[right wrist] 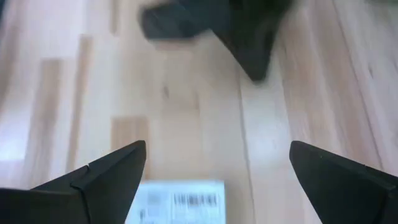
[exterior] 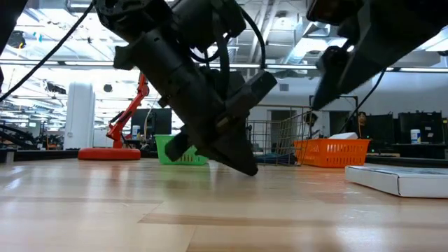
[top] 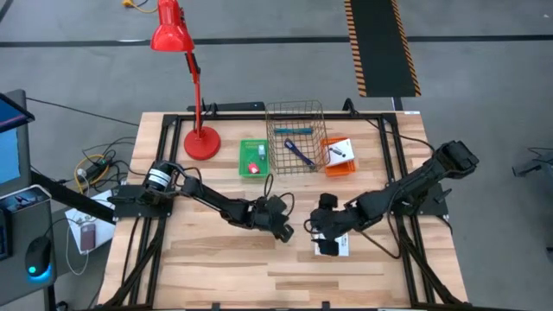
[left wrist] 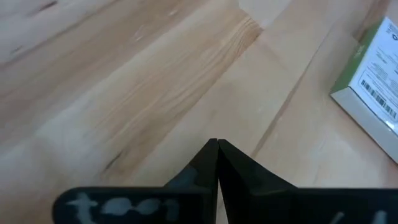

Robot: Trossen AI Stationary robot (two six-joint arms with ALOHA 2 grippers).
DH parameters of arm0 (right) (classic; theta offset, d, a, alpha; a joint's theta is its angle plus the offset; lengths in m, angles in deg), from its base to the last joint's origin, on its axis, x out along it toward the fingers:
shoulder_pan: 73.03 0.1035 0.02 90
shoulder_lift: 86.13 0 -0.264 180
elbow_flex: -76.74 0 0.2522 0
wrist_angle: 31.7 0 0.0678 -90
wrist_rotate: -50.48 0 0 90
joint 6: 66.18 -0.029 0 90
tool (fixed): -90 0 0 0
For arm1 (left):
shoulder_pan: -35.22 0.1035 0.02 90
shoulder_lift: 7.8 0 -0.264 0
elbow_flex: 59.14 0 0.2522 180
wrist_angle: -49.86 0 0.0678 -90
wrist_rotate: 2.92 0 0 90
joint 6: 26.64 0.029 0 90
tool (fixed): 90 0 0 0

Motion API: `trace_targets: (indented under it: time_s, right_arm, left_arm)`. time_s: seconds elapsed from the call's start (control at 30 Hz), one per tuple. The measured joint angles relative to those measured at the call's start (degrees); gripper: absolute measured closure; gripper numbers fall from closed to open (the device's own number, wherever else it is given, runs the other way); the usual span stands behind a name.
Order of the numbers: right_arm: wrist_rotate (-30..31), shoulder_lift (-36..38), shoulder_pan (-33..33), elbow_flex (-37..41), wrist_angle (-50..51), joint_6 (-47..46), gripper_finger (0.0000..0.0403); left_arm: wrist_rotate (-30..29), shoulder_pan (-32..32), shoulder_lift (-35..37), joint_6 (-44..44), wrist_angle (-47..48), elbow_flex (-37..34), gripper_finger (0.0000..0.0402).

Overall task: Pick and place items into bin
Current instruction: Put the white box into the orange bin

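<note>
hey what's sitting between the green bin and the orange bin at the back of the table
The wire basket stands between the green bin and the orange bin; the high view shows it best.

white box (right wrist: 181, 200): cut off by the right wrist view's edge; we read only a barcode strip, blurred.
same box, left wrist view (left wrist: 373, 93): cropped at the edge, its label print too small for us to read.
wire basket (top: 295, 138): we see a teal and a blue-purple shape inside, too small to tell what they are.
orange bin (top: 338, 157): its white contents are too small to tell.
left gripper (exterior: 245, 164): in the low view it hides part of the green bin (exterior: 175, 150).
right gripper (right wrist: 214, 165): in the low view we see its fingers, the arm cut off above.
</note>
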Motion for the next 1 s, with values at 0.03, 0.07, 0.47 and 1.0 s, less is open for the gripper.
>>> trace_targets:
  time_s: [0.03, 0.07, 0.47, 1.0]
  right_arm:
    - [-0.84, 0.0, 0.1, -1.2, 3.1, -1.36, 0.001]
    - [-1.71, 0.0, 0.28, -2.23, 5.67, -2.52, 0.001]
    - [-11.81, 0.02, 4.5, -6.75, 24.0, -15.04, 0.0012]
    - [-11.59, -10.3, 5.96, -6.73, 25.15, -12.91, 0.0012]
  left_arm:
    - [-0.62, -0.37, 0.0, -0.9, 0.52, 0.0, 0.0402]
    - [-1.37, -0.81, 0.02, -1.47, 0.93, 0.0, 0.0402]
    - [-8.41, -5.21, -0.04, -1.17, 2.46, -0.17, 0.0402]
    - [-8.05, -5.35, -0.07, -0.79, 2.5, -0.17, 0.0402]
